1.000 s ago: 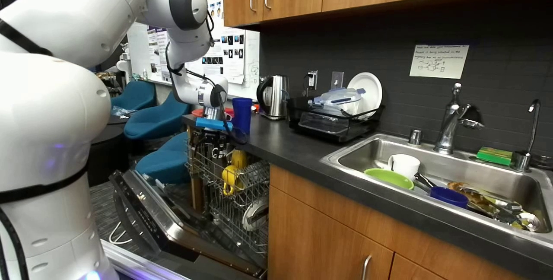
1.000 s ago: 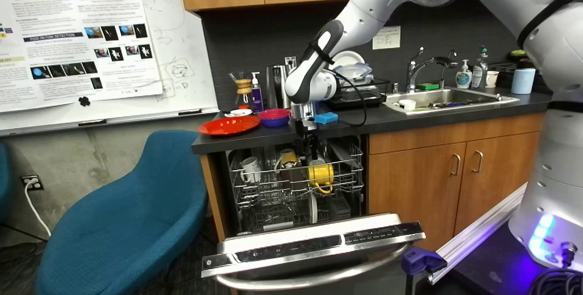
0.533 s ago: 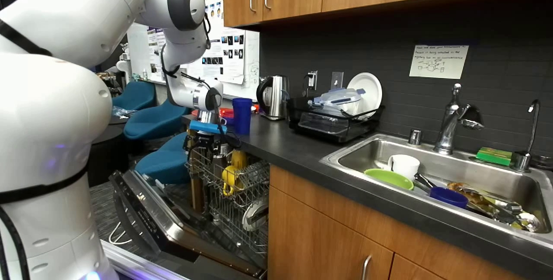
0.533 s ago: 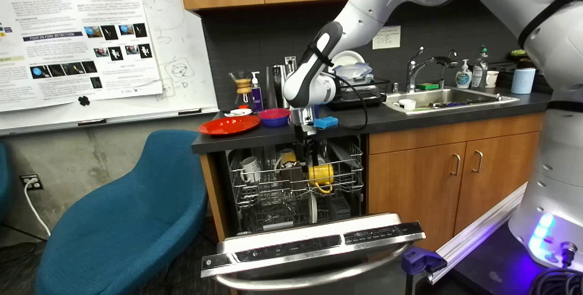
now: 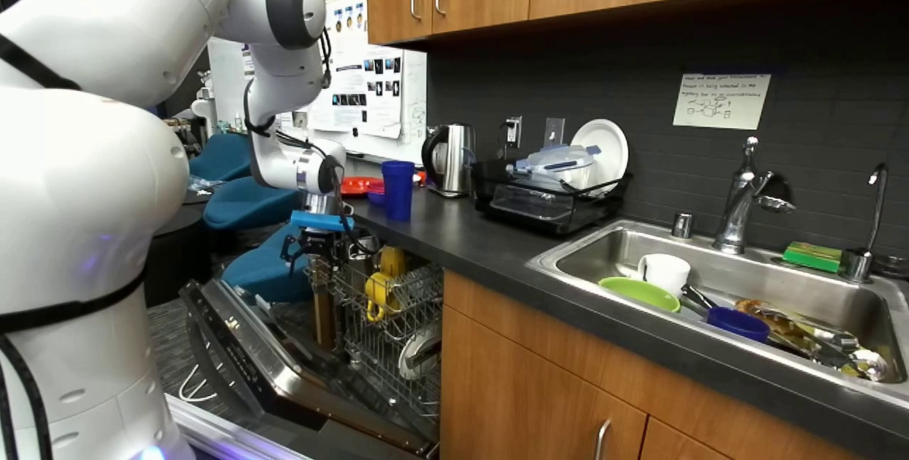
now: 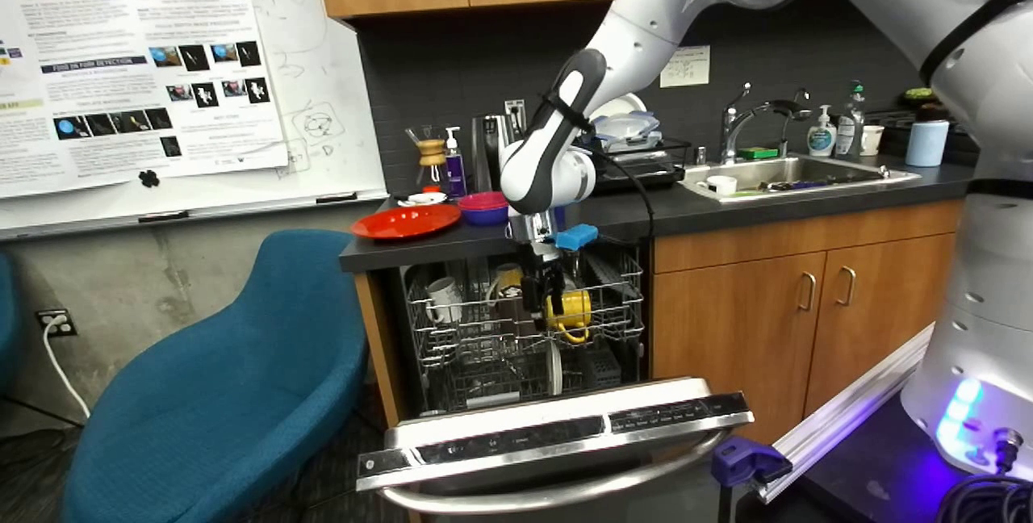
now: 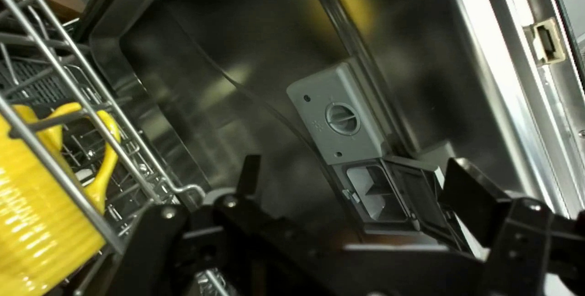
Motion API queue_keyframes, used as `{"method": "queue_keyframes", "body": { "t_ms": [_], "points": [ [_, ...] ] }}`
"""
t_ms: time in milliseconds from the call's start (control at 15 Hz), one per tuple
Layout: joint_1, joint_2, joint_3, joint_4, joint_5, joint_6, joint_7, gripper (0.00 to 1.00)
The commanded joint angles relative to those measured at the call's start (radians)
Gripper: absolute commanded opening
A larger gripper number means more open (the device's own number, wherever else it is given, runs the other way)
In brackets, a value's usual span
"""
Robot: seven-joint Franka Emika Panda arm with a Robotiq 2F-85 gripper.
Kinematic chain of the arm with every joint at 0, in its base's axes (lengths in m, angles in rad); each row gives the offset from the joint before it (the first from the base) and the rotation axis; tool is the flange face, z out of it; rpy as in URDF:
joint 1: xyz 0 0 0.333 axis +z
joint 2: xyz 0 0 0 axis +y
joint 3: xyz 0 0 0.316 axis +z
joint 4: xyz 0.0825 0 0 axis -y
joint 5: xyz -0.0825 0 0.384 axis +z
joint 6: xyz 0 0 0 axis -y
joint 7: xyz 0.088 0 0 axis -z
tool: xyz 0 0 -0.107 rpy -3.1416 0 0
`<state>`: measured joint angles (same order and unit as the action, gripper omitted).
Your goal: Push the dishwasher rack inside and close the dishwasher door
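The dishwasher rack, grey wire holding mugs, sticks out from under the counter in both exterior views. Its rails run along the left of the wrist view. The dishwasher door hangs partly lowered, tilted outward; its dark inner face with a grey detergent dispenser fills most of the wrist view. My gripper is open, its fingertips wide apart with nothing between them. In an exterior view, the gripper is in front of the rack, above the door. Whether it touches a rack wire, I cannot tell.
A yellow mug sits in the rack close beside the gripper. The counter overhangs the rack, with a red plate near its edge and a blue cup. A blue chair stands beside the dishwasher.
My gripper has drawn back from above the rack toward the front, out over the door, and dropped a little. The rack and the door have not moved.
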<state>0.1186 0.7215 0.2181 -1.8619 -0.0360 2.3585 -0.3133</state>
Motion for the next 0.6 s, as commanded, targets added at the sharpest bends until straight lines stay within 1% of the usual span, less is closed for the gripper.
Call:
{"method": "queue_keyframes", "body": {
  "t_ms": [0, 533],
  "points": [
    [0.009, -0.007, -0.007, -0.05, -0.031, 0.09, -0.012, 1.0],
    [0.011, 0.026, -0.01, -0.071, -0.066, 0.177, -0.014, 1.0]
  ]
}}
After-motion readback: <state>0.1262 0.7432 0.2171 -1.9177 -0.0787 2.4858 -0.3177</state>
